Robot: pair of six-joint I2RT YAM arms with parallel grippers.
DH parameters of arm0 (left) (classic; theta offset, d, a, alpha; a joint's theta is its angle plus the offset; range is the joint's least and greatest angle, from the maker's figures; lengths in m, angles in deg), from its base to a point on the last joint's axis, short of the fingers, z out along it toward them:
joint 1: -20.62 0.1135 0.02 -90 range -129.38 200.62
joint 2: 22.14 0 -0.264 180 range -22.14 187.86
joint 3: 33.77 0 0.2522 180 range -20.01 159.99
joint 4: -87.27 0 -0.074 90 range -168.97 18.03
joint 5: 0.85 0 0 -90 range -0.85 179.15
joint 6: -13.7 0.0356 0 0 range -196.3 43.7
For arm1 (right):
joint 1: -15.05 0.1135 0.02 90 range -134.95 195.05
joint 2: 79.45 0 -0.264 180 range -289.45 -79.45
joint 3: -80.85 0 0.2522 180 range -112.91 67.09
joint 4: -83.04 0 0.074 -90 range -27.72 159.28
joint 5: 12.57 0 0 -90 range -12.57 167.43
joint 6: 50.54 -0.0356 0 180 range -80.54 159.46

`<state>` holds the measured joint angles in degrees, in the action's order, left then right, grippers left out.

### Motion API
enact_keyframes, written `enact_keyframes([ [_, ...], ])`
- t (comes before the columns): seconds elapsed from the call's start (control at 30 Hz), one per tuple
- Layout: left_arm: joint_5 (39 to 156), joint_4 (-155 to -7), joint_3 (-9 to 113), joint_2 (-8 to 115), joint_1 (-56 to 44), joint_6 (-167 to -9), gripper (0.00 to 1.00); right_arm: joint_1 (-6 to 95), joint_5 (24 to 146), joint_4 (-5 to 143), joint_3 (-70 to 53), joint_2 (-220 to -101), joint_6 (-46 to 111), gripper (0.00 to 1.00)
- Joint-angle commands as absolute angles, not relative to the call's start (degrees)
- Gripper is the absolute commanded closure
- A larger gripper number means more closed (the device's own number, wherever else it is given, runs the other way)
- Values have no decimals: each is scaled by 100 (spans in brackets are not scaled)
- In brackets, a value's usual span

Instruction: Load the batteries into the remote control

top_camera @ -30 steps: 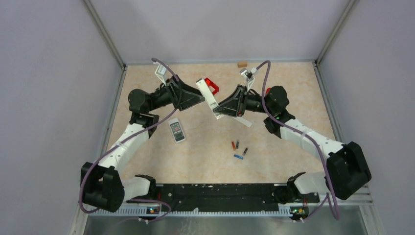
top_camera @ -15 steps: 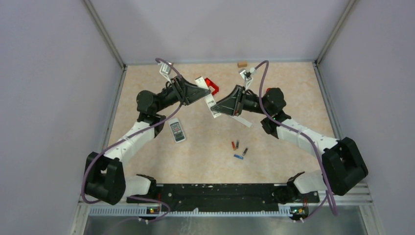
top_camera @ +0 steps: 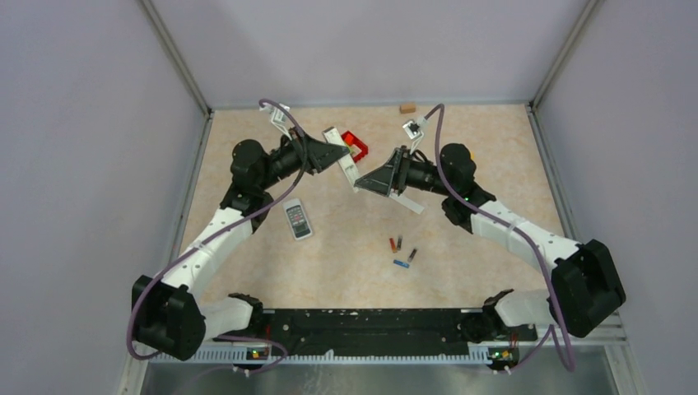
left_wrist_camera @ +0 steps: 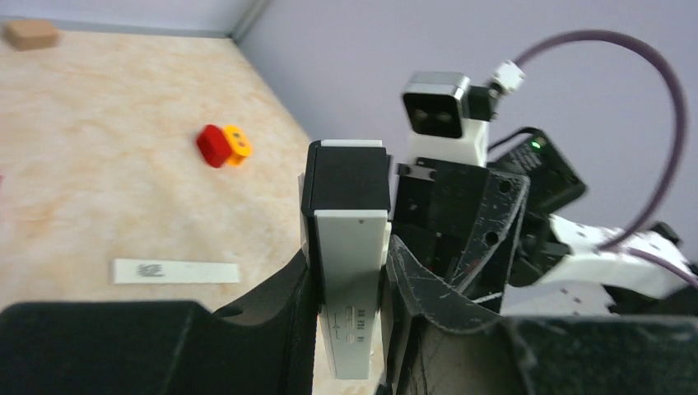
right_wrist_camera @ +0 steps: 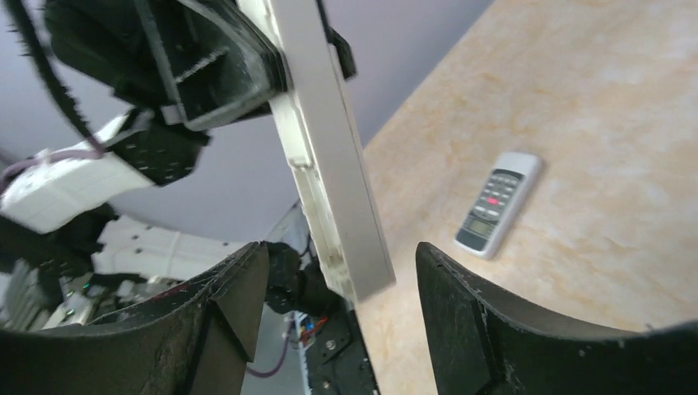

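Observation:
My left gripper [top_camera: 337, 154] [left_wrist_camera: 350, 276] is shut on the long white remote control [top_camera: 346, 160] [left_wrist_camera: 352, 247], which it holds up off the table with its back facing the left wrist camera. The right gripper [top_camera: 360, 183] [right_wrist_camera: 342, 284] stands open around the remote's lower end [right_wrist_camera: 333, 173]; its fingers [right_wrist_camera: 469, 304] do not touch it. Several batteries [top_camera: 401, 251] lie loose on the table in front of the right arm. A thin white cover strip [top_camera: 409, 203] [left_wrist_camera: 175, 271] lies flat below the right gripper.
A smaller grey remote [top_camera: 298, 219] [right_wrist_camera: 499, 202] lies left of centre. A red open box sits behind the grippers, and a brown block [top_camera: 407, 107] [left_wrist_camera: 30, 34] lies by the back wall.
The left gripper has closed on the white remote while the right gripper has let go of it and opened. The left gripper and the remote have shifted slightly toward the back.

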<state>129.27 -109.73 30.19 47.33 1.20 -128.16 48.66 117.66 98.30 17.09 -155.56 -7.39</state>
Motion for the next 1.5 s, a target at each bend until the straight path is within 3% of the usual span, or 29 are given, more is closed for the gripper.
enact_keyframes([
  [0.0, 11522, -9245, 3462, 4373, 138, -11569, 100, 4906, 10427, 8442, 1551, -15098, 23, 33],
  [0.1, 11199, -8895, 3476, 4415, 146, -11449, 100, 4906, 9413, 7430, 1558, -15025, 223, 39],
  [0.23, 11317, -8803, 3350, 4429, 153, -11282, 100, 4923, 8799, 6249, 1546, -15214, 622, 71],
  [0.33, 11796, -8884, 3305, 4435, 193, -11192, 100, 5056, 8704, 5808, 1627, -15446, 815, 83],
  [0.5, 12199, -8916, 3204, 4297, 241, -11043, 100, 5411, 8401, 5371, 1676, -15890, 951, 77],
  [1.0, 11795, -8585, 3138, 4199, 415, -10976, 100, 6421, 6811, 4323, 939, -17058, 903, 66],
  [1.47, 10820, -8178, 3072, 3946, 489, -10839, 100, 6499, 6712, 4334, 935, -17384, 775, 70],
])
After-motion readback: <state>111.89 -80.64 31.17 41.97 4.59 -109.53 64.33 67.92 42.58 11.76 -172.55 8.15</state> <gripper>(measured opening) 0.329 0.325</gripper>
